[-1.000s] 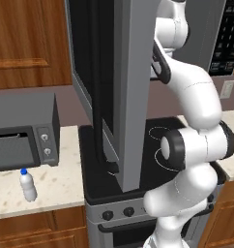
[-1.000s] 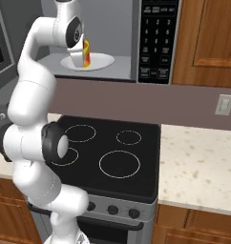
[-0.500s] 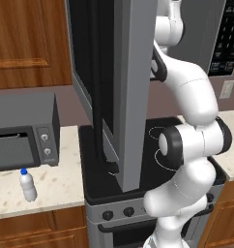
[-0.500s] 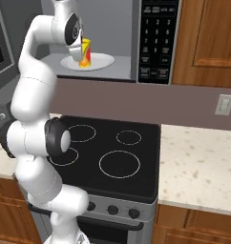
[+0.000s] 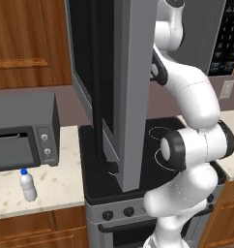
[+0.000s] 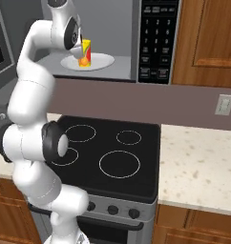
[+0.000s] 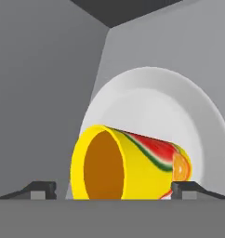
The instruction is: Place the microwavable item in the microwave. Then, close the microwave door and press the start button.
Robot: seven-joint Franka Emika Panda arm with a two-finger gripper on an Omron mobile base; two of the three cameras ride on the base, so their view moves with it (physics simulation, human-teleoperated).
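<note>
The gripper (image 7: pixel 113 188) sits inside the microwave (image 6: pixel 151 43) with its two finger tips spread wide, one on each side of the yellow cup (image 7: pixel 128 162) and neither clearly touching it — so it reads as released, not held. The cup is directly ahead of the fingers, standing on the white plate (image 7: pixel 198 125) that lies just beyond them; its open mouth faces the hand. It looks light, stiff and smooth-walled, likely to tip or skid if nudged, so any re-grip would best pinch across the mid-body rather than the rim. There is one cup, one plate, one microwave, and one microwave door (image 5: pixel 131 92), which stands swung open to the left of the hand. Lower down, off to the side, sit one toaster oven (image 5: pixel 22 133) and one blue-capped bottle (image 5: pixel 27 185).
</note>
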